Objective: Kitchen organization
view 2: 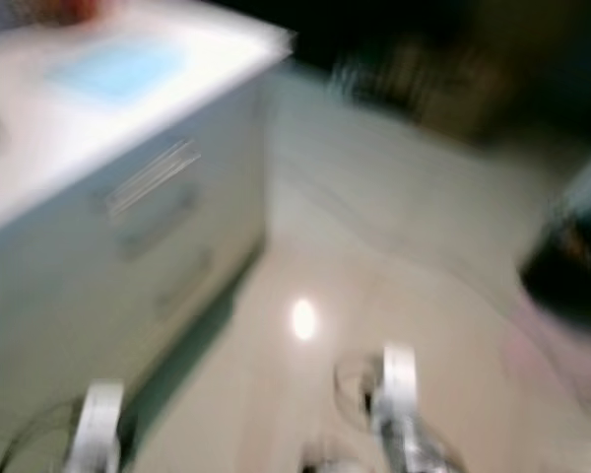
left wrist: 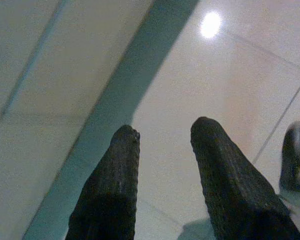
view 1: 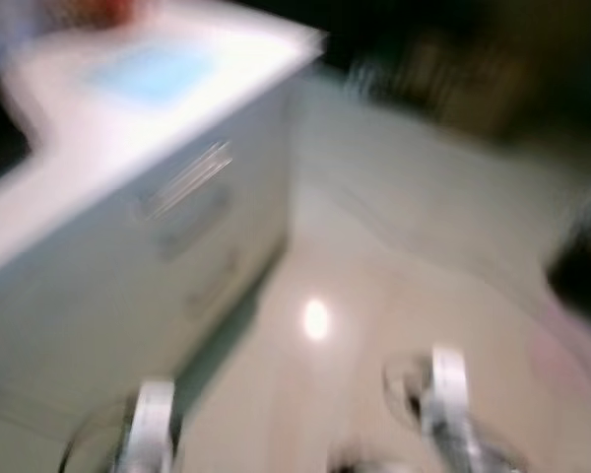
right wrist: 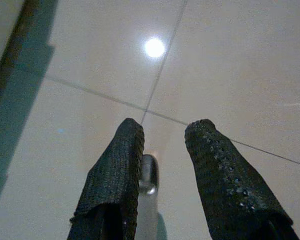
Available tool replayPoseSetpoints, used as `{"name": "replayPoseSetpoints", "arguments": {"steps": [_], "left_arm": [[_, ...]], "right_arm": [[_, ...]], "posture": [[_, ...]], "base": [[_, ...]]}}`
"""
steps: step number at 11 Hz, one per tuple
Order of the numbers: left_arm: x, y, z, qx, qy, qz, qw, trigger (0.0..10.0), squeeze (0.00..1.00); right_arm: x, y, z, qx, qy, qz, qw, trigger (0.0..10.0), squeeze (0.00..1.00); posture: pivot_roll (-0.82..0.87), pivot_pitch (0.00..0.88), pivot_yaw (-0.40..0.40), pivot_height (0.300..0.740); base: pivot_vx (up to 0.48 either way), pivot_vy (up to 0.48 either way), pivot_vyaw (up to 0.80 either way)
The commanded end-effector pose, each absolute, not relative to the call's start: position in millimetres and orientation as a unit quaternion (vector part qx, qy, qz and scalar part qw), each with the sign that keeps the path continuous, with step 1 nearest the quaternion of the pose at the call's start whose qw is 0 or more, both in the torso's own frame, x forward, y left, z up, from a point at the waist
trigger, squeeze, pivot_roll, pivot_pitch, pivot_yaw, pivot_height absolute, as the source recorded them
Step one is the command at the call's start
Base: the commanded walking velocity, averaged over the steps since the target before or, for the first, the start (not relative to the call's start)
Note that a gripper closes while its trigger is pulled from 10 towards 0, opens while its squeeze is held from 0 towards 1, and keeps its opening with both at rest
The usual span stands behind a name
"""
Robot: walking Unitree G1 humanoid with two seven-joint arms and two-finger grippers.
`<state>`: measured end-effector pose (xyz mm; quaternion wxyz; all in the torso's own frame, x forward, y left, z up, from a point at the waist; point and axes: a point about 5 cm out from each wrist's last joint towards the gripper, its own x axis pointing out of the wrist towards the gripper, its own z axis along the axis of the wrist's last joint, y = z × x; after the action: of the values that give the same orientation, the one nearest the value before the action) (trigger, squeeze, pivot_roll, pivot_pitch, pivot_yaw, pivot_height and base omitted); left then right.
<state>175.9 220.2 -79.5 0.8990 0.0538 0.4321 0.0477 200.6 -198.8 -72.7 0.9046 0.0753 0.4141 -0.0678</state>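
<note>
The head views are blurred by motion. A white kitchen counter (view 1: 128, 128) with drawer fronts (view 1: 192, 222) runs along my left, with a light blue patch (view 1: 153, 71) and something red (view 1: 108, 10) on top. Both silver arms hang low at the picture's bottom edge, the left arm (view 1: 150, 429) and the right arm (view 1: 451, 399). My left gripper (left wrist: 162, 132) is open over the glossy floor beside the cabinet's dark toe kick (left wrist: 115, 115). My right gripper (right wrist: 162, 130) is open over pale floor tiles, with nothing between its fingers.
Glossy cream floor tiles (view 1: 374, 296) stretch ahead, reflecting a ceiling light (view 1: 316, 319). A dark area lies at the far back (view 1: 453, 59), and a dark object stands at the right edge (view 1: 581, 266). My own foot (left wrist: 296, 155) is visible by the left gripper.
</note>
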Motion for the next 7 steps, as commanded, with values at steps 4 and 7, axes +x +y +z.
{"name": "replayPoseSetpoints", "arguments": {"steps": [4,7], "left_arm": [[165.7,218.8,-84.3,0.056,0.442,0.044,0.894,10.0,0.0],[164.9,218.1,-84.5,0.045,0.44,0.046,0.896,10.0,0.0]], "right_arm": [[194.9,-199.2,-76.0,0.08,0.425,-0.076,0.898,10.0,0.0],[193.8,-199.0,-76.6,0.08,0.427,-0.076,0.898,10.0,0.0]], "posture": [[0.06,0.098,0.026,0.74],[0.05,0.078,0.033,0.74]], "base": [[0.0,0.0,-0.77],[0.0,0.0,-0.77]]}}
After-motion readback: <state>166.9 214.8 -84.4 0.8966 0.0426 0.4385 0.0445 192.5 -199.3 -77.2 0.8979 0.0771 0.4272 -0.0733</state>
